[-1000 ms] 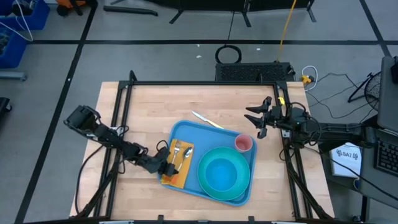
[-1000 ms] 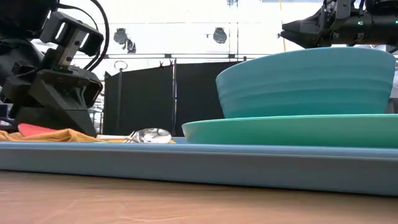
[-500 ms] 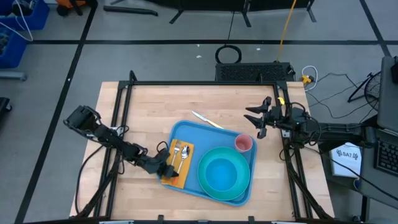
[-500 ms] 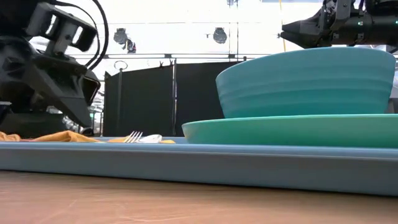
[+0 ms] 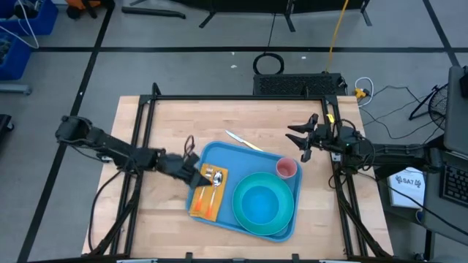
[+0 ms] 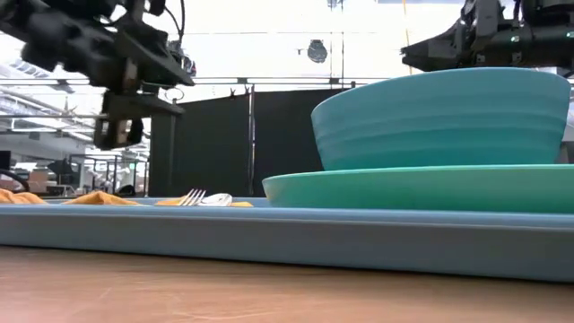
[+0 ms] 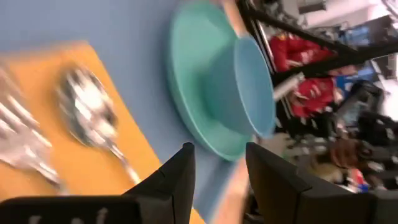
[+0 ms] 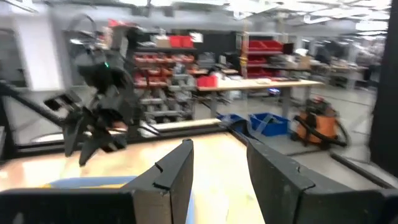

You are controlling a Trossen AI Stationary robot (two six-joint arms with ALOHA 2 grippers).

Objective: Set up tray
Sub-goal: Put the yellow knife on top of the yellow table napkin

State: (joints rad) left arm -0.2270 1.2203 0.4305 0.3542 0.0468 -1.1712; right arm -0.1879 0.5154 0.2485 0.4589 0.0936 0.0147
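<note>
The blue tray [image 5: 219, 155] lies in the middle of the table. A yellow-orange napkin [image 5: 205, 199] rests flat on its left part, and a fork [image 7: 18, 143] and a spoon [image 7: 93, 115] lie on the napkin. To the right, a turquoise bowl [image 5: 262, 203] sits on a turquoise plate [image 6: 421, 188]. A pink cup [image 5: 286, 169] stands at the tray's far right corner. My left gripper [image 5: 194, 172] hangs open above the tray's left edge, holding nothing. My right gripper [image 5: 298, 140] is open, high over the table's right side.
A knife [image 5: 243, 141] lies on the bare wood just beyond the tray's far edge. A black frame [image 5: 234, 98] runs along the table's far and side edges. Bare wood lies to the left of the tray and beyond it.
My left gripper has lifted off the napkin's near end and moved a little toward the table's far side, rolling at the wrist as it rose. Fork and spoon stay flat on the napkin. My right arm has kept still.
</note>
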